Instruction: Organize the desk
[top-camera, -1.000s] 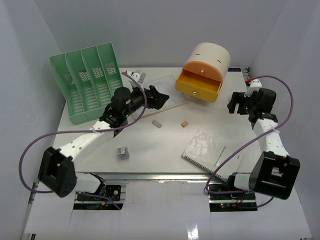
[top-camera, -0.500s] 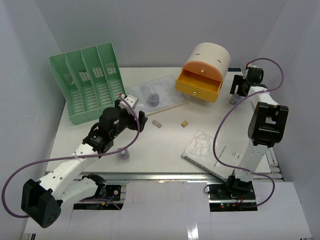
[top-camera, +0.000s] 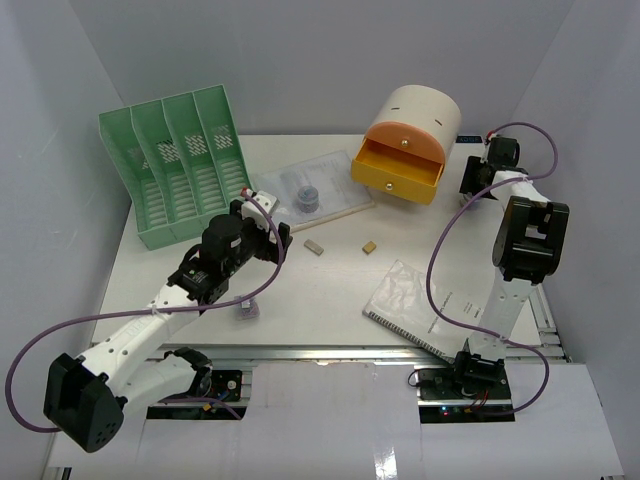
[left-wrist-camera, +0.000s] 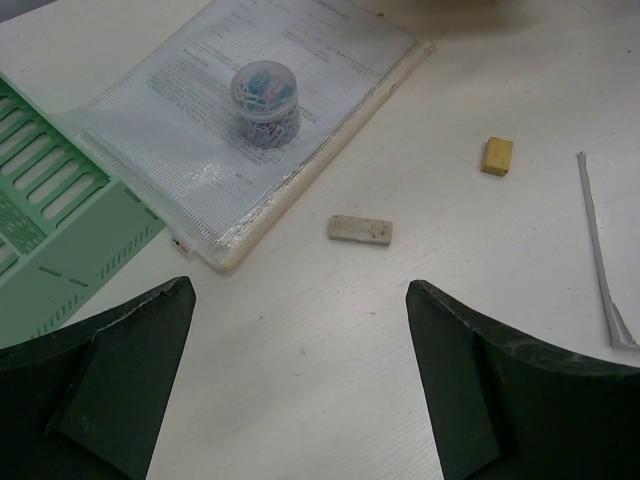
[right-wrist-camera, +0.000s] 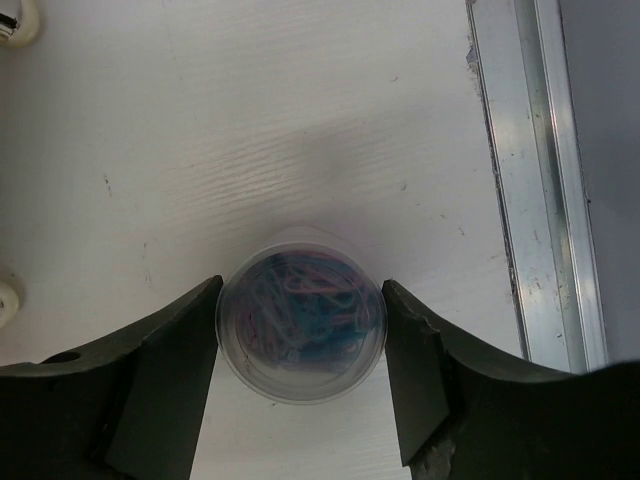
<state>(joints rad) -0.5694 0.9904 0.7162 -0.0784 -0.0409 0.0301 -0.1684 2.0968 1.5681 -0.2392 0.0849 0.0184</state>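
Note:
The white desk (top-camera: 330, 290) holds scattered items. My left gripper (top-camera: 275, 238) is open and empty above bare desk; in the left wrist view (left-wrist-camera: 300, 288) its fingers frame a grey eraser (left-wrist-camera: 360, 230). Beyond it lie a yellow eraser (left-wrist-camera: 497, 156) and a clear document sleeve (left-wrist-camera: 270, 90) with a tub of paper clips (left-wrist-camera: 265, 100) on it. My right gripper (top-camera: 472, 185) is at the far right corner. In the right wrist view (right-wrist-camera: 302, 290) its fingers touch both sides of a second clear paper clip tub (right-wrist-camera: 300, 325) standing on the desk.
A green file rack (top-camera: 180, 165) stands at the back left. A yellow drawer box (top-camera: 405, 145) with its drawer open stands at the back centre. A notebook (top-camera: 410, 305) lies front right and a small grey clip (top-camera: 246, 308) front left. An aluminium rail (right-wrist-camera: 535, 180) runs close by the right tub.
My left arm pulled back from the document sleeve toward the near left, uncovering the tub on it. My right arm swung to the far right corner and lowered round the second tub.

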